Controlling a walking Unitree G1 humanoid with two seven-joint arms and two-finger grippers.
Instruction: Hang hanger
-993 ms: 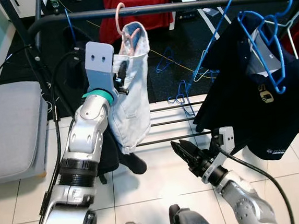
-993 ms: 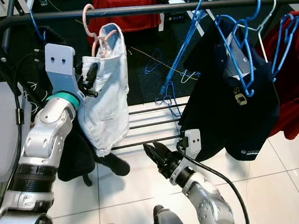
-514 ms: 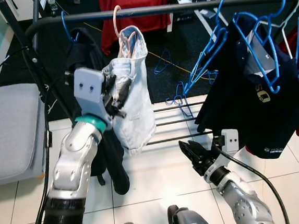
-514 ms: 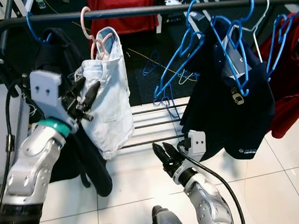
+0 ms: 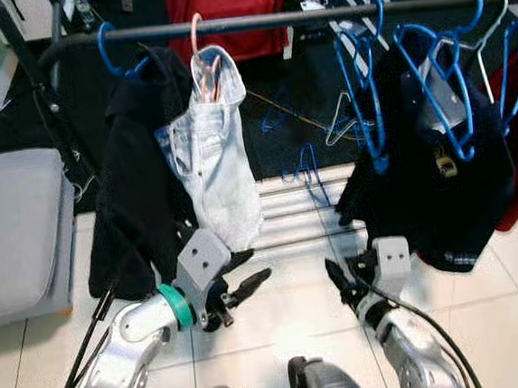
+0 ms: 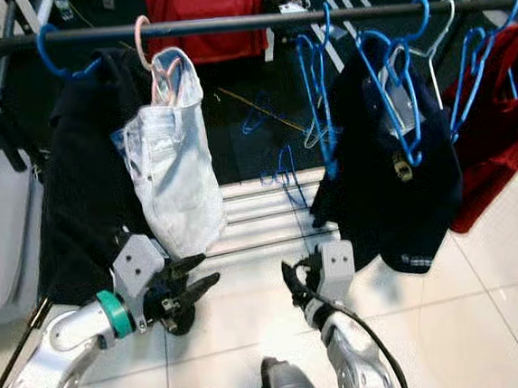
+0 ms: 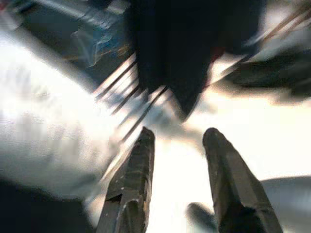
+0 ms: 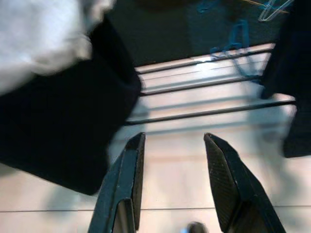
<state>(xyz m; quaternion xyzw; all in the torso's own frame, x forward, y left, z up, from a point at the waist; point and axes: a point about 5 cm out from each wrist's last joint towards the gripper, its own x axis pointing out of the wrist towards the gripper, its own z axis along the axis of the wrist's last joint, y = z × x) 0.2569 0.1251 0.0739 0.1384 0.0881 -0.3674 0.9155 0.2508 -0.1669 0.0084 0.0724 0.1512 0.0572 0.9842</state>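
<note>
1. On the rail (image 5: 253,19), a pink hanger (image 5: 196,38) is hanging, carrying pale denim shorts (image 5: 212,153).
2. Below the rail, the left gripper (image 5: 249,284) and right gripper (image 5: 338,282) are hovering low, jaws spread, holding nothing.

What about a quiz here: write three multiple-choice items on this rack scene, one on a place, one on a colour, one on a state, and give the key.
1. Where do the pale denim shorts hang?
A. On the rail, beside the black garment
B. On the floor tiles
C. In the right gripper

2. What colour is the hanger that carries the shorts?
A. Blue
B. Pink
C. Green

3. How is the left gripper?
A. Shut on the shorts
B. Shut on a hanger
C. Open and holding nothing

Key: 1 A, the shorts hang from the rail next to the black garment. 2 B, the pink hanger hooks over the rail above them. 3 C, its fingers are spread low over the tiles with nothing between them.
</note>
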